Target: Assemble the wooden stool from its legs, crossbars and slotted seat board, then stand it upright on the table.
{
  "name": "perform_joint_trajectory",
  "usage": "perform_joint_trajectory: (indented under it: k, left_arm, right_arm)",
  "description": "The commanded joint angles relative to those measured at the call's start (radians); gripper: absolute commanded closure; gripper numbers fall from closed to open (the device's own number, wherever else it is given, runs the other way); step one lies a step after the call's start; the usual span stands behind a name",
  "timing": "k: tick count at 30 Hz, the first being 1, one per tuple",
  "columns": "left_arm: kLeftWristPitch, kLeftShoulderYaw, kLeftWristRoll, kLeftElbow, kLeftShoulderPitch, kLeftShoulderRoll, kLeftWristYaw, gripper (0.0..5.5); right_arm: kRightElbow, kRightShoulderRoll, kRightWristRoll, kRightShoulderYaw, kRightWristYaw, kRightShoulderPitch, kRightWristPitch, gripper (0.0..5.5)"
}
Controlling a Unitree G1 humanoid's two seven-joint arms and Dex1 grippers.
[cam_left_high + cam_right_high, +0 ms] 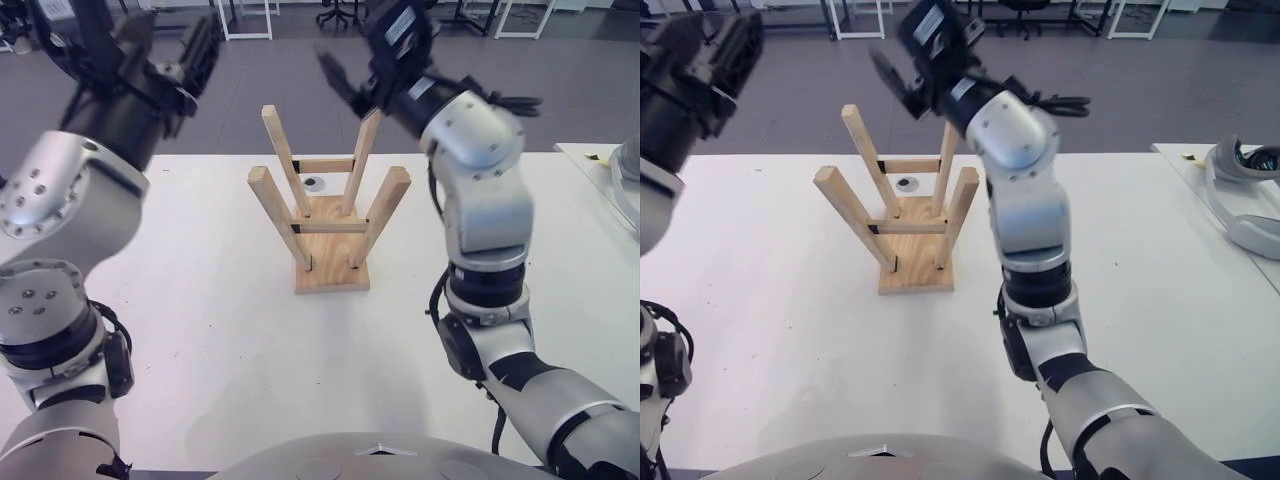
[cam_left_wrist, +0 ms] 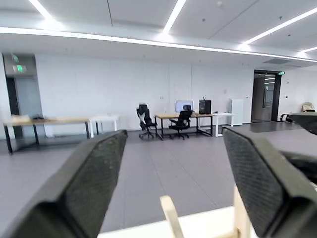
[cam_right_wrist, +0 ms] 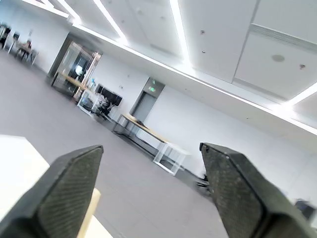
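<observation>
**Both claws released; stool upside down on the surface**

My left claw [image 2: 174,135] is spread wide, with nothing between its fingers [image 2: 89,183]. It is held high, up and to the left of the stool. My right claw [image 3: 151,148] is likewise released and empty, raised near the top of the far right leg [image 1: 362,150]. I cannot tell whether it touches the wood.

Between and below both claws, the wooden stool [image 1: 325,215] is put together and rests upside down near the middle of the white surface [image 1: 200,320]. Its seat board [image 1: 335,275] lies flat on the surface, four legs splay upward, and crossbars [image 1: 335,227] join them. A small dark round fitting [image 1: 314,184] sits in the surface just behind the stool.
</observation>
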Motion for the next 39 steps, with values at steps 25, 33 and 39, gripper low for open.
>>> perform_joint_trajectory:
  k: [25,33,39]
  left_arm:
    - [-0.111,0.194,0.07,0.195,0.317,-0.157,-0.346,1.96]
    - [-0.285,-0.114,0.471,0.435,0.653,-0.215,-0.58,1.96]
    - [-0.36,-0.268,0.557,0.619,0.573,-0.236,-0.854,1.96]
  right_arm:
    - [0.496,-0.2,0.27,-0.08,-0.121,0.171,-0.186,1.82]
    - [0.725,-0.176,0.088,0.235,0.01,0.36,-0.41,1.82]
    - [0.821,-0.171,0.067,0.307,0.17,0.322,-0.575,1.82]
